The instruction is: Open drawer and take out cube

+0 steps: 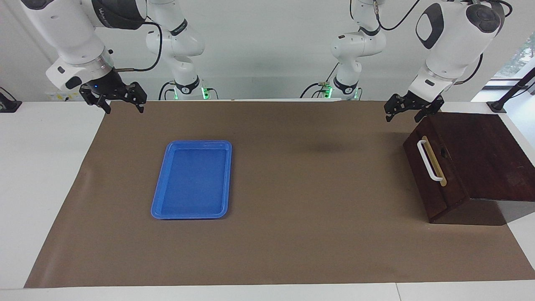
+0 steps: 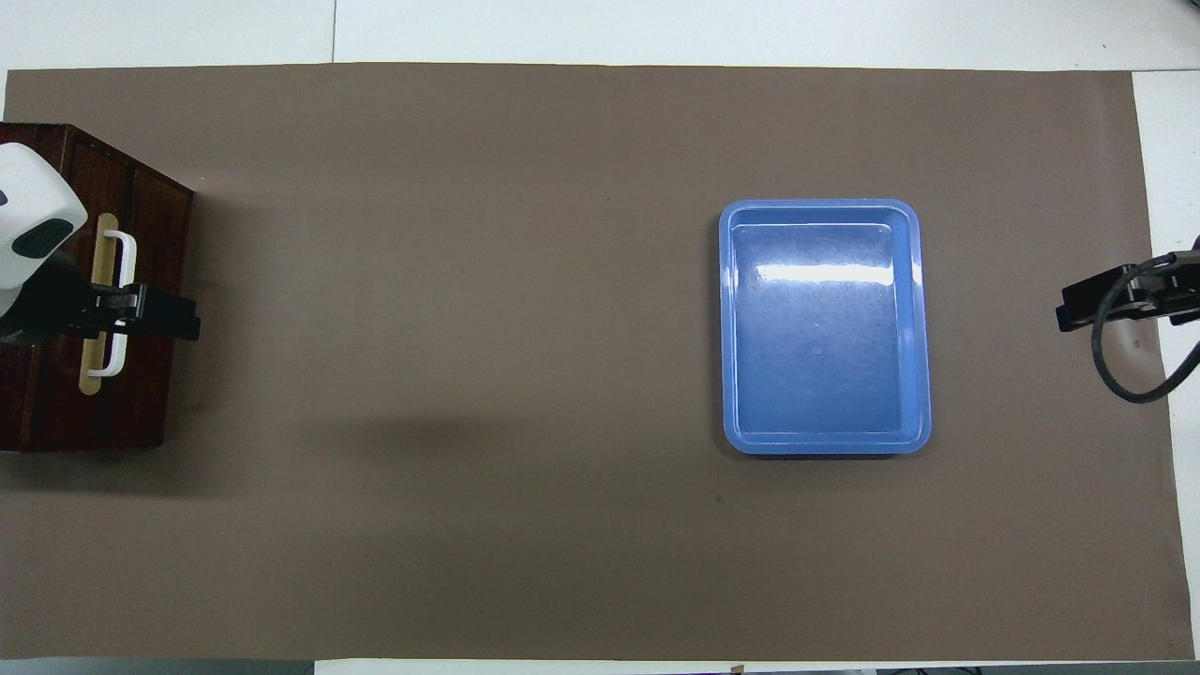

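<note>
The dark brown drawer [image 1: 443, 188] stands shut at the left arm's end of the table, its white bar handle [image 1: 428, 161] facing the table's middle. It also shows in the overhead view [image 2: 141, 216] with the handle [image 2: 122, 267]. The yellow cube is hidden. My left gripper [image 1: 404, 115] is open and empty, raised by the middle of the drawer's handle side; in the overhead view [image 2: 178, 317] it covers part of the handle. My right gripper [image 1: 123, 106] is open and empty, raised over the mat's edge at the right arm's end, also in the overhead view [image 2: 1069, 314].
A flat blue tray [image 1: 192, 179] lies empty on the brown mat toward the right arm's end, also in the overhead view [image 2: 825, 328]. The brown mat [image 1: 313, 209] covers most of the white table between tray and drawer.
</note>
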